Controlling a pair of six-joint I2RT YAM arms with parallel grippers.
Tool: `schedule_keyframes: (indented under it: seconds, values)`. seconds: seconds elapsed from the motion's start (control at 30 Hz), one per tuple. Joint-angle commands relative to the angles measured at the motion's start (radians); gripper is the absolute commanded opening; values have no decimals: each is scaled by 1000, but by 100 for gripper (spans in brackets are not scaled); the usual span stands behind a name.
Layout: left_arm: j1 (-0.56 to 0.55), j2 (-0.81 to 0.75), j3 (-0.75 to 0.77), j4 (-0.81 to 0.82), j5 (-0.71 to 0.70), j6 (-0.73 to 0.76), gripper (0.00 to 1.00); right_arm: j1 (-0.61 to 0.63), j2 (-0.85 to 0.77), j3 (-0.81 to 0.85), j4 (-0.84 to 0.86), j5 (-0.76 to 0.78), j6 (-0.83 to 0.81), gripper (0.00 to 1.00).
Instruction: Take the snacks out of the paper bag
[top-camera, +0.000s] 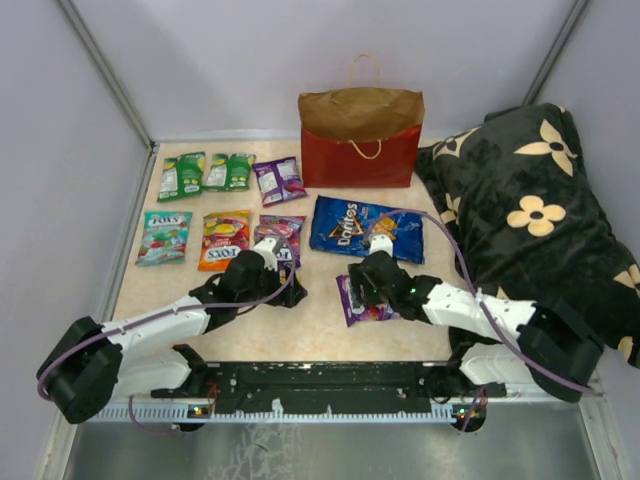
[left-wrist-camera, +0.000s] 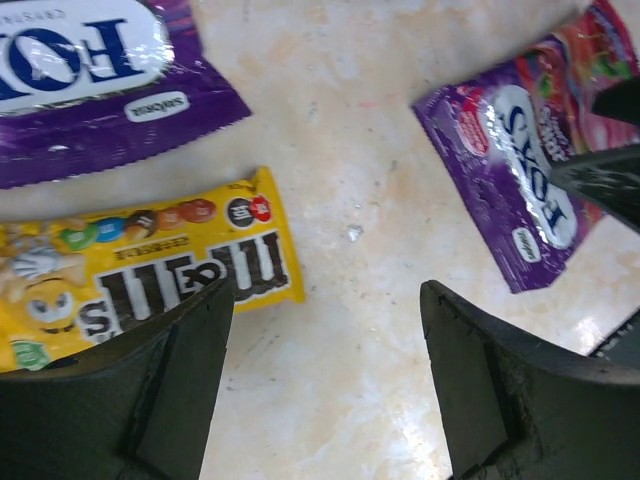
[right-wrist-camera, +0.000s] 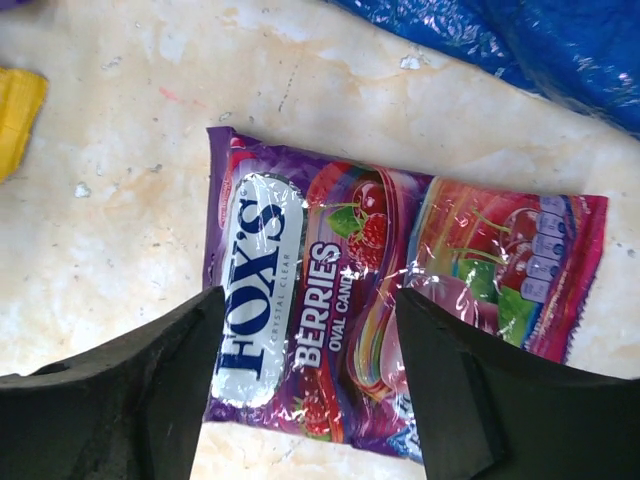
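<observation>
Beneath right claw, purple Fox's packet.

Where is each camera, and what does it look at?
Top external: high behind the robot, looking down on the table, paper bag and snacks; both arms show.
Left wrist: on the left arm, facing down at the yellow packet; left tool at the bottom.
Right wrist: on the right arm, facing down at the purple Berries packet; right tool at the bottom.
Shared: both wrist views show the purple Berries packet.
</observation>
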Motion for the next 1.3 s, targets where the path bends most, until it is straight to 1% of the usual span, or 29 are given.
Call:
schedule_keyframes:
  seconds: [0.0,0.1,0.23,0.33,0.4,0.53,0.63,0.87,1.13,1.27]
  values:
    - [-5,-16,60,-116,-135,77,79,7,-123,18,-67,26,-1,71]
    - [-4,-3,85,-146,-170,104,75,7,-173,26,-106,33,-2,75]
    - [-5,27,132,-230,-270,114,75,7,-219,29,-153,43,-3,77]
    - [-5,51,144,-269,-355,97,79,7,-249,26,-168,46,1,80]
    - [-4,74,149,-279,-380,74,81,7,-259,27,-174,47,2,83]
    - [-4,131,175,-319,-423,36,86,7,-265,32,-185,46,1,98]
    - [-4,172,201,-347,-449,14,91,7,-272,34,-193,49,-8,99]
    - [15,208,203,-343,-412,6,96,6,-296,20,-198,52,-28,99]
    - [63,241,185,-316,-339,12,97,5,-330,7,-214,47,-54,99]
    - [119,236,173,-324,-272,-58,100,4,-361,-3,-221,33,-68,99]
